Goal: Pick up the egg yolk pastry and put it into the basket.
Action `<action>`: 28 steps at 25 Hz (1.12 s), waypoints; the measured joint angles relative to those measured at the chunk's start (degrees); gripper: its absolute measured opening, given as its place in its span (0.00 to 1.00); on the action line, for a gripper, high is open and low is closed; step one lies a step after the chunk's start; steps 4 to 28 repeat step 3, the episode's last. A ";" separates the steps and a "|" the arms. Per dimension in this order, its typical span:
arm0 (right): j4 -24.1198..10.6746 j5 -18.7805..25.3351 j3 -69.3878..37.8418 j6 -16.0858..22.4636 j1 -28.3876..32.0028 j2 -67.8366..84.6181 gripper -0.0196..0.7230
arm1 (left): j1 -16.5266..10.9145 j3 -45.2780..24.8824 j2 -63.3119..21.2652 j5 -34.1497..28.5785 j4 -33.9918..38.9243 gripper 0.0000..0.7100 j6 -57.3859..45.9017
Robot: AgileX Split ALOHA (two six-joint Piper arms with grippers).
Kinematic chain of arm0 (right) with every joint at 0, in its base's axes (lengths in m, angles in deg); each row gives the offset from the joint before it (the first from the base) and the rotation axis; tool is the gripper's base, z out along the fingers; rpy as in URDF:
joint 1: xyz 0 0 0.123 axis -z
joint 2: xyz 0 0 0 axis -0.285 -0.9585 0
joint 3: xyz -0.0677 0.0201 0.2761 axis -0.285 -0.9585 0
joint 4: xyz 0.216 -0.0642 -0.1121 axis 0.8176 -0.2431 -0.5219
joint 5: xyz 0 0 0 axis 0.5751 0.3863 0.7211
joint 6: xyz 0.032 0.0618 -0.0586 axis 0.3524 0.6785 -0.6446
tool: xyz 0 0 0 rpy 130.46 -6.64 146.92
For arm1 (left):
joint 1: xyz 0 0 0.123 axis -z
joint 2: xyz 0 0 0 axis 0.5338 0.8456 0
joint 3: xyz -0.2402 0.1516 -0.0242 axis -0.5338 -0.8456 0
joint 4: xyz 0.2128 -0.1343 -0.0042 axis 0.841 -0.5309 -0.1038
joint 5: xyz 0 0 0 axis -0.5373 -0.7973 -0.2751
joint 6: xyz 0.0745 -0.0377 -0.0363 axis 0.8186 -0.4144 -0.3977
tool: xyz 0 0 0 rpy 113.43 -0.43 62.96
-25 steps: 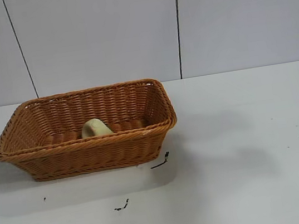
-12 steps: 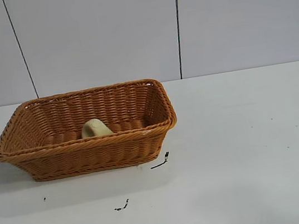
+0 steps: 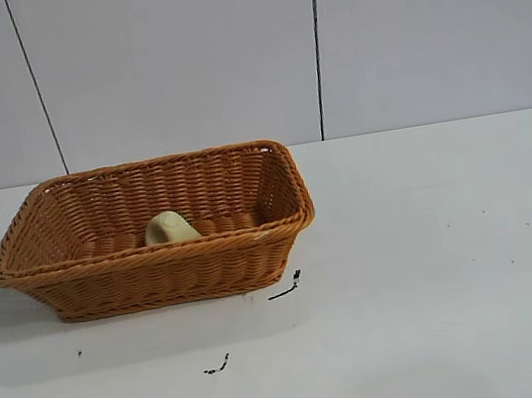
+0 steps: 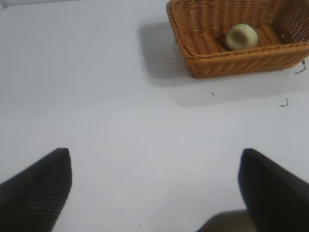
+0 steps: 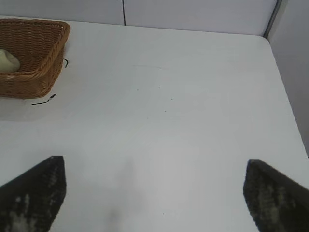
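exterior view, basket: the orange-brown wicker basket [image 3: 152, 238] stands on the white tabletop [image 3: 435, 254], toward the left arm's side.
exterior view, pastry: the pale yellow egg yolk pastry [image 3: 170, 228] lies inside the basket on its floor, near the front wall, roughly mid-length.
exterior view, marks: two small dark squiggle marks [image 3: 286, 286] sit on the tabletop just beside the basket's front right corner and a little nearer the camera.
exterior view, arms: neither arm shows here.
left wrist view, gripper: the left gripper [image 4: 154, 186] hangs over bare tabletop, well apart from the basket [image 4: 241, 63]; its dark fingers [image 4: 41, 186] are spread wide and hold nothing.
left wrist view, pastry: the egg yolk pastry [image 4: 241, 36] rests in the basket.
right wrist view, gripper: the right gripper [image 5: 154, 193] is over bare tabletop, far from the basket [image 5: 34, 72]; its fingers [image 5: 36, 193] are spread wide, released.
right wrist view, pastry: the egg yolk pastry [image 5: 7, 62] shows inside the basket.
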 joint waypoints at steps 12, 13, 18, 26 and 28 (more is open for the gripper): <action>0.00 0.00 0.00 0.00 0.00 0.00 0.96 | 0.00 0.00 0.00 0.00 0.00 0.98 0.00; 0.00 0.00 0.00 0.00 0.00 0.00 0.96 | 0.00 0.00 0.00 0.00 0.00 0.98 0.00; 0.00 0.00 0.00 0.00 0.00 0.00 0.96 | 0.00 0.00 0.00 0.00 0.00 0.98 0.00; 0.00 0.00 0.00 0.00 0.00 0.00 0.96 | 0.00 0.00 0.00 0.00 0.00 0.98 0.00; 0.00 0.00 0.00 0.00 0.00 0.00 0.96 | 0.00 0.00 0.00 0.00 0.00 0.98 0.00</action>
